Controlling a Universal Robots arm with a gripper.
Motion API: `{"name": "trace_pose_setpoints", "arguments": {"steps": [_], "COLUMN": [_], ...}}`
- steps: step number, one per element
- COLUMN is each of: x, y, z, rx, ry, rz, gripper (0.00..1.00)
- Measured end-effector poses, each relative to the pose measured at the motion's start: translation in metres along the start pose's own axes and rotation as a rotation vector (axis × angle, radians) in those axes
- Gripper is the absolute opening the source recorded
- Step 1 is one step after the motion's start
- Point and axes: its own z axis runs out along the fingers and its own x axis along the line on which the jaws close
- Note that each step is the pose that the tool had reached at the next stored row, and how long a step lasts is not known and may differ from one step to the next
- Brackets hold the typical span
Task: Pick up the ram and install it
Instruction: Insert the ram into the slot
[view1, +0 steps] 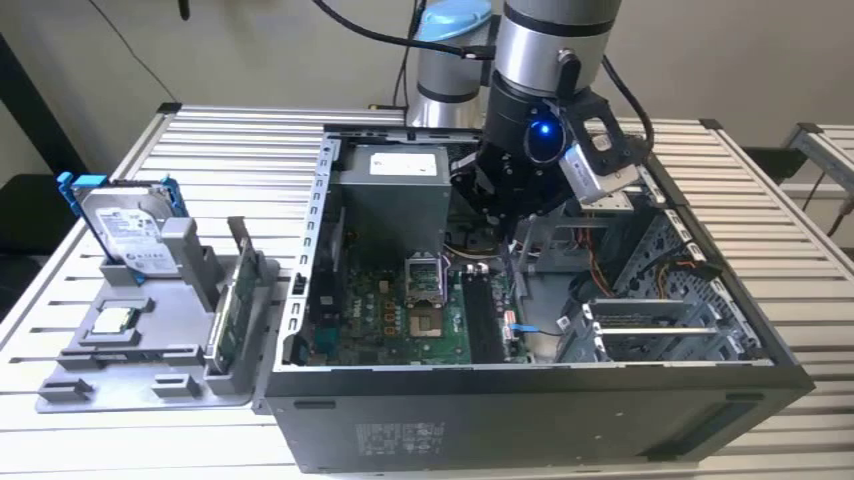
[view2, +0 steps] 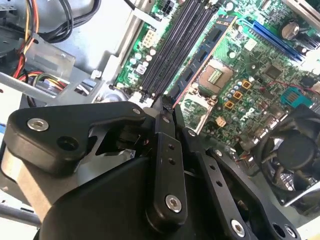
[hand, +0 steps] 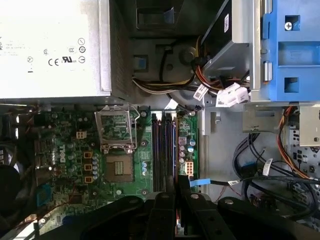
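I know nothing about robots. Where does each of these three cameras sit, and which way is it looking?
Exterior view: off the arm, higher than the open computer case, looking down into it; shows the arm and gripper.
First wrist view: rides near the wrist, looking past the gripper at the motherboard and power supply.
Second wrist view: also near the wrist, looking along the gripper, shut on the ram, towards the memory slots.
Shared: both wrist views show gripper, motherboard and slots.
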Motion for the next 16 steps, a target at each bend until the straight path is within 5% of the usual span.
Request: {"name": "trace_pose_setpoints", "arguments": {"steps": [16], "x": [0.0004], "y": [0.0003], "z": [0.0145], "rx": [0.0052], "ry": [-0.0004], "rz": [-0.006], "gripper": [0.14]}}
